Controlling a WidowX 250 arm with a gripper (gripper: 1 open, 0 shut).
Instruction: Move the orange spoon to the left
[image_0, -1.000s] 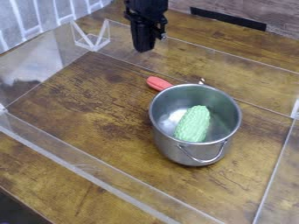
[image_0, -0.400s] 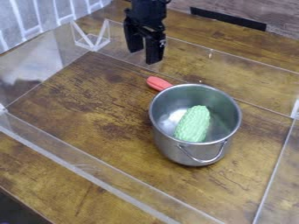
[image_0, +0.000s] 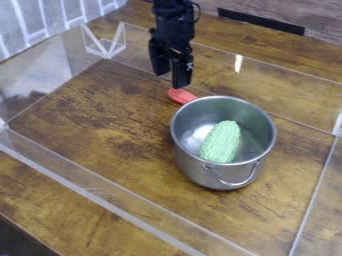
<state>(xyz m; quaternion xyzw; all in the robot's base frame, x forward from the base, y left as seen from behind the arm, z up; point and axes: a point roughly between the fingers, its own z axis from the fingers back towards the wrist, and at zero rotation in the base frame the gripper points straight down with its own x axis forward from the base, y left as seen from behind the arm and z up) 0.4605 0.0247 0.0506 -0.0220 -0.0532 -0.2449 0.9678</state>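
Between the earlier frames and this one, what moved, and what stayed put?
The gripper opened its jaws and came down toward the orange spoon, now hanging just above its handle; nothing is held. The spoon, the steel pot and the green knobbly object inside it have not shifted.

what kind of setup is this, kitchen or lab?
Likely a lab test bench, not a kitchen: a wooden table fenced by clear plastic walls, a robot pincer overhead, and only props on it: a steel pot holding a green object, and an orange spoon.
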